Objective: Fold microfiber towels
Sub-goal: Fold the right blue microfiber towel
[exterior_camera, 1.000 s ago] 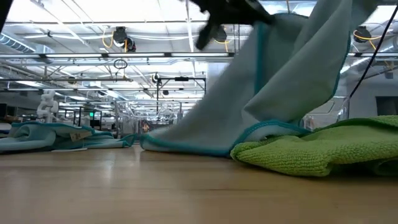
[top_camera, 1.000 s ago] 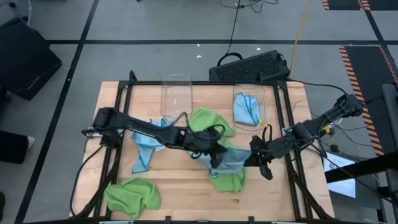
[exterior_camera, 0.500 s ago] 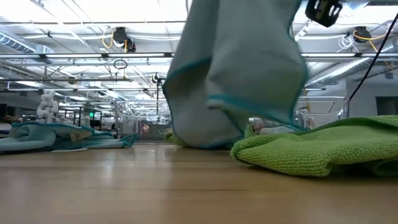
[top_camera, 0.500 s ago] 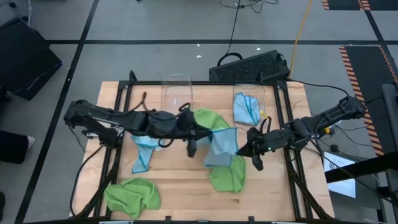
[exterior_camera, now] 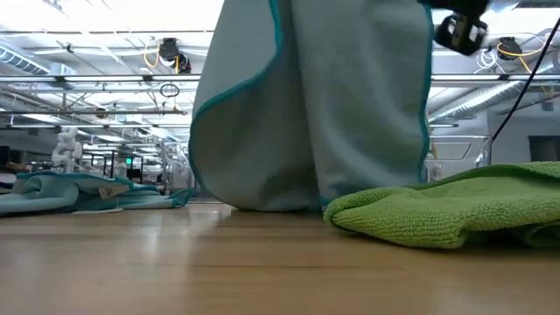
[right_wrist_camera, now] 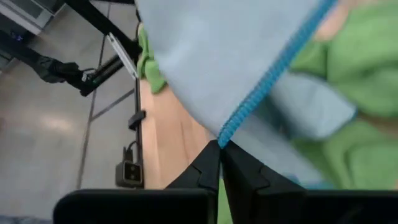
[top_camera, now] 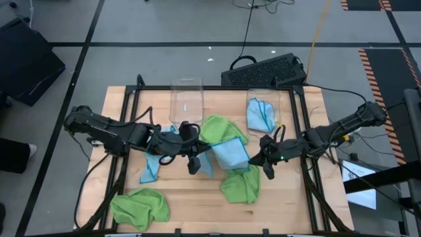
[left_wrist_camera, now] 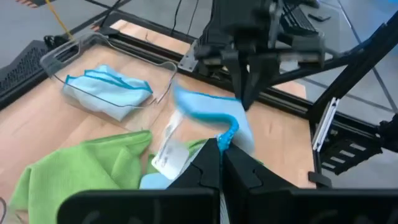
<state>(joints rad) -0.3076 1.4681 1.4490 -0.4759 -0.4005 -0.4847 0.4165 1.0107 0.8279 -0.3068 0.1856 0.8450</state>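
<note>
Blue towel (top_camera: pixel 230 153) stretched between clamped left jaws, right jaws; green towels (top_camera: pixel 223 127) beneath.

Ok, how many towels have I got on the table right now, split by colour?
Lime green towels: 3 (front left, centre, front centre)
Light blue towels: 3 (one lifted, one in the clear bin, one left of centre)
Total: 6
</note>
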